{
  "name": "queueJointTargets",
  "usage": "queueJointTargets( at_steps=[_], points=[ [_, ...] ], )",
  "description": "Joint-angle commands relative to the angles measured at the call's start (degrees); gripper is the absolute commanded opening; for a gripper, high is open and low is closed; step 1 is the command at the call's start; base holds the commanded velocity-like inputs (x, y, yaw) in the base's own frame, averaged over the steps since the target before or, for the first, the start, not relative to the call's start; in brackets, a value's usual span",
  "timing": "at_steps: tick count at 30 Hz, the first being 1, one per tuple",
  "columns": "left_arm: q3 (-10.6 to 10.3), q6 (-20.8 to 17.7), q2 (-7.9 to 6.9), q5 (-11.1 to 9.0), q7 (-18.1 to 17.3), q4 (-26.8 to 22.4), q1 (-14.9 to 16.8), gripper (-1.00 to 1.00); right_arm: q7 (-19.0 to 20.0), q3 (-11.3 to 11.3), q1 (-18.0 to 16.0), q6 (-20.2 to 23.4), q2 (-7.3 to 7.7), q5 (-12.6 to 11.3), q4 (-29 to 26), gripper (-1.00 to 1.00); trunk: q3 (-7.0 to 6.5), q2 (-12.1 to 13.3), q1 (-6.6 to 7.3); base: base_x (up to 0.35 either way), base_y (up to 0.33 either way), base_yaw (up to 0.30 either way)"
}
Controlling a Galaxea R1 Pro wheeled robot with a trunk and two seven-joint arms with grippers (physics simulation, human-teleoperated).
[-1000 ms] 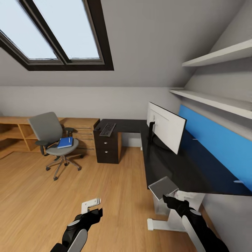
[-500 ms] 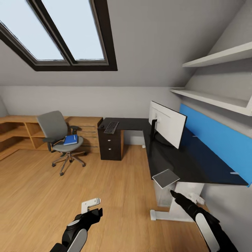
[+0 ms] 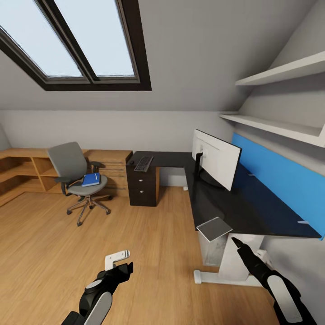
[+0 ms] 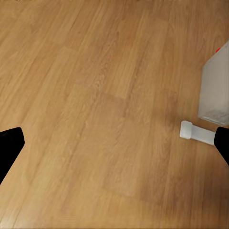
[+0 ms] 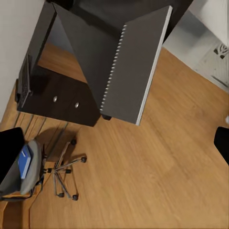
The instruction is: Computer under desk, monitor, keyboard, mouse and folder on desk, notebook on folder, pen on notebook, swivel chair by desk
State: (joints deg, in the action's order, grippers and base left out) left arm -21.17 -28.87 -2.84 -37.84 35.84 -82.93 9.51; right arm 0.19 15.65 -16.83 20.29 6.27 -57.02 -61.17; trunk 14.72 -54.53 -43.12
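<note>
The dark-grey notebook (image 3: 215, 228) (image 5: 129, 71) lies on the near corner of the black desk (image 3: 243, 207), overhanging the edge. My right gripper (image 3: 238, 243) hangs open just below and right of it, empty. Low over the floor, my left gripper (image 3: 123, 267) is open and empty. The monitor (image 3: 215, 158) stands on the desk, and the keyboard (image 3: 143, 163) lies on the far wing. A blue folder (image 3: 91, 179) (image 5: 24, 161) rests on the swivel chair (image 3: 74, 174), a thin white pen on it. The computer (image 3: 212, 249) (image 4: 217, 86) stands under the desk. The mouse is beside the keyboard.
A dark drawer unit (image 3: 143, 189) holds up the desk's far wing, with a wooden dresser (image 3: 110, 169) behind the chair. Wall shelves (image 3: 280, 128) hang above the blue back panel. The desk's white foot (image 3: 221, 279) (image 4: 198, 133) sticks out on the wood floor.
The right gripper let go of the notebook, which now lies on the desk corner, and drew away to the right. The head camera shifted slightly. The left arm barely moved.
</note>
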Motion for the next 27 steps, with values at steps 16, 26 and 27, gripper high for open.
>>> queueJointTargets(
  at_steps=[16, 26, 27],
  points=[
    [-0.2, 0.0, -0.01, -0.7, 0.6, 0.1, 0.1, 1.0, -0.2, 0.7, 0.0, 0.4, 0.14, 0.4, 0.1, 1.0, 2.96, -6.5, -3.53, 0.0, 0.0, 0.0],
    [-0.2, 0.0, -0.06, -0.7, 0.6, 0.1, 0.1, 1.0, -0.3, 0.9, 0.0, 0.1, 0.04, 0.3, 0.3, 1.0, 4.75, -10.5, -5.72, 0.0, 0.0, 0.0],
    [-0.2, 0.0, -0.06, -0.7, 0.6, 0.1, 0.1, 1.0, -0.2, 0.9, 0.0, -0.3, 0.03, 0.3, 0.4, 1.0, 4.93, -10.9, -5.94, 0.0, 0.0, 0.0]
  ],
)
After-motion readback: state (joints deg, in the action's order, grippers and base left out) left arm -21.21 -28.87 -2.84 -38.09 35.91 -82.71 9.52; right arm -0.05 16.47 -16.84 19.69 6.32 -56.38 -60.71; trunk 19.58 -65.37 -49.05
